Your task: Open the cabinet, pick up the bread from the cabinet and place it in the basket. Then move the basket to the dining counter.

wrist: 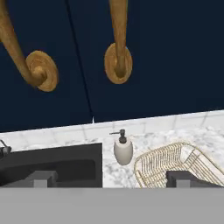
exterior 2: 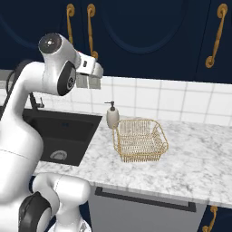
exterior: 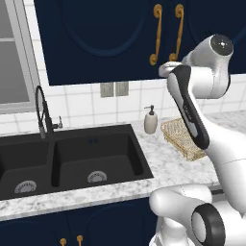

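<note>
so the gripper (wrist: 109,178) is hanging released, cabinet (wrist: 153,65) handles (wrist: 118,43) running straight 12-to-6, basket (wrist: 175,166) sitting at 5 o'clock.

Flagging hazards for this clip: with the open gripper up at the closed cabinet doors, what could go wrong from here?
1. The open gripper faces two close brass handles; it might grab the wrong door.
2. The cabinet door could swing into the arm's wrist.
3. The soap dispenser stands close to the basket; it may tip later.
</note>
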Controlling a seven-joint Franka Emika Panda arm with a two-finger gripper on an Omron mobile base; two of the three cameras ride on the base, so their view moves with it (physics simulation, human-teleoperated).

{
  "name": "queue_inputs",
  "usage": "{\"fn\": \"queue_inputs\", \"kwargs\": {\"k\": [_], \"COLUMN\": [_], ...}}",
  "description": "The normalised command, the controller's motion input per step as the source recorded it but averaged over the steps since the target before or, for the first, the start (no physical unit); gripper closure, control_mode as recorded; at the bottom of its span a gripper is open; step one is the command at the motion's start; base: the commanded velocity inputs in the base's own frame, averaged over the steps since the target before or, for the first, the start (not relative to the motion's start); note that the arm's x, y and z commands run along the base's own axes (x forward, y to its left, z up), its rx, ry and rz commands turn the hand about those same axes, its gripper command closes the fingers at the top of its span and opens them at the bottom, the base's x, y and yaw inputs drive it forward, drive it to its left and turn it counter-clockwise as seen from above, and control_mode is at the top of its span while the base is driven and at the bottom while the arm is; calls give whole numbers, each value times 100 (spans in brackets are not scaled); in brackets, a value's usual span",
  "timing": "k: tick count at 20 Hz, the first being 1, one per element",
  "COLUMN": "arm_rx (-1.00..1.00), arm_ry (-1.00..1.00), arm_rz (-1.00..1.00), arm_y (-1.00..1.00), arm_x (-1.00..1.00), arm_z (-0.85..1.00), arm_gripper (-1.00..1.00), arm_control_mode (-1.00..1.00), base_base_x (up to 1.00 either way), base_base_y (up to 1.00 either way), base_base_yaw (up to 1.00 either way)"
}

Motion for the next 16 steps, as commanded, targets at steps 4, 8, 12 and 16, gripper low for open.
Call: {"fn": "queue_inputs", "kwargs": {"k": [4, 8, 12, 16], "arm_rx": [5, -5, -5, 0], "arm_ry": [-40, -33, 0, 4], "arm_rz": [-9, -6, 0, 0], "arm_y": [-23, -7, 0, 0], "arm_x": [5, 1, 1, 37], "arm_z": [100, 97, 62, 1], "arm_gripper": [-100, -100, -100, -100], "arm_control_mode": [-100, -100, -100, -100], "base_base_x": [0, 0, 0, 0], "base_base_y": [0, 0, 0, 0], "base_base_yaw": [0, 0, 0, 0]}}
